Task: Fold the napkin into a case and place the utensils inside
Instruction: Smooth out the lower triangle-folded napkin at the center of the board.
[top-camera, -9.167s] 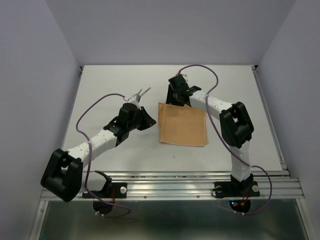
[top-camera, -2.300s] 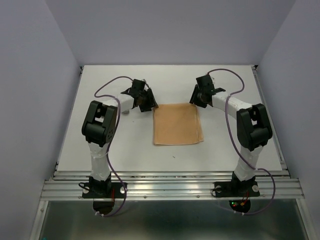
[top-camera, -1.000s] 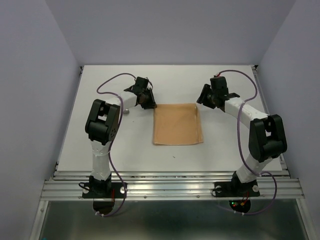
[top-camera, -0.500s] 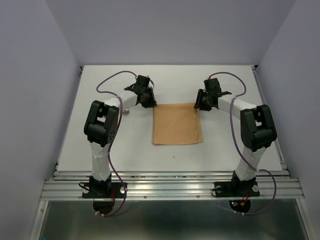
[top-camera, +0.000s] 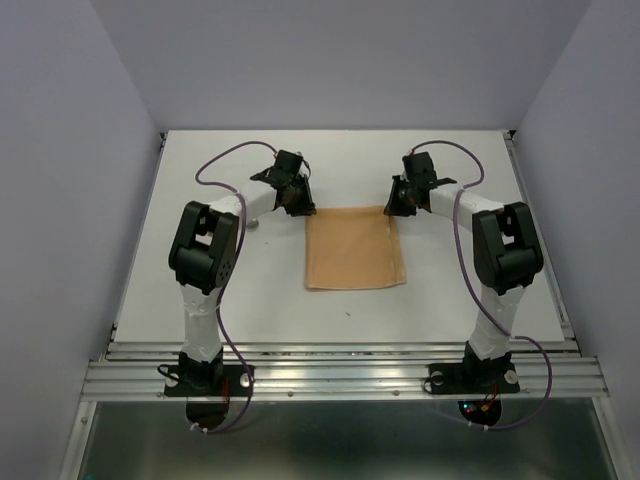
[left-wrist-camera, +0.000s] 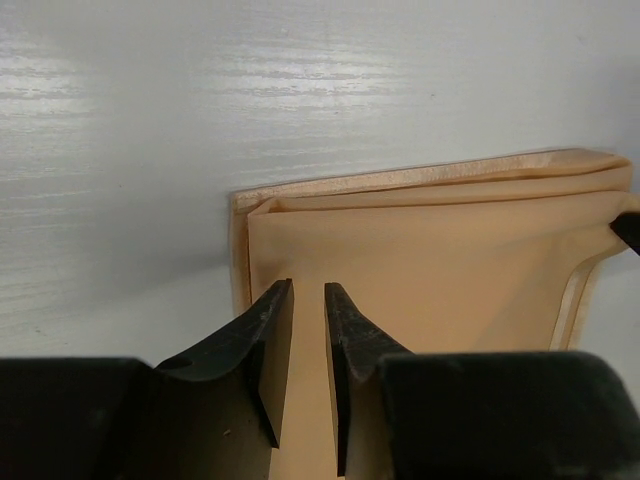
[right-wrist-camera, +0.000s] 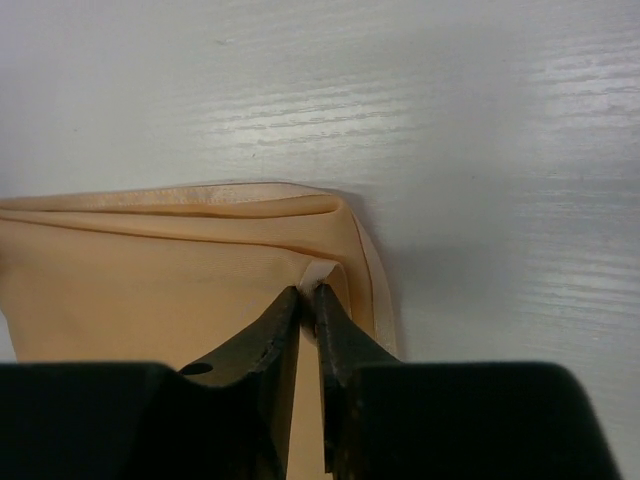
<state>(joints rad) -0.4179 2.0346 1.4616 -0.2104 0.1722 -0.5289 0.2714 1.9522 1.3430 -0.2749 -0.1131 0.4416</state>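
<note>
Top view: soft peach-orange square cloth napkin (top-camera: 355, 247) lies flat mid white tabletop (top-camera: 200, 270), left tool (top-camera: 300, 205) at its far-left corner, right tool (top-camera: 397, 205) at its far-right corner; jaw state unreadable from here. Left wrist: left tool (left-wrist-camera: 308, 288) narrowly spread over the doubled corner, nothing clamped. Right wrist: right tool (right-wrist-camera: 308, 292) pinching the top layer's corner. Cloth looks light and limp, layers likely to slip, so take corners, top ply only. Utensils not visible anywhere; wrist views cut off the napkin's near edge.
</note>
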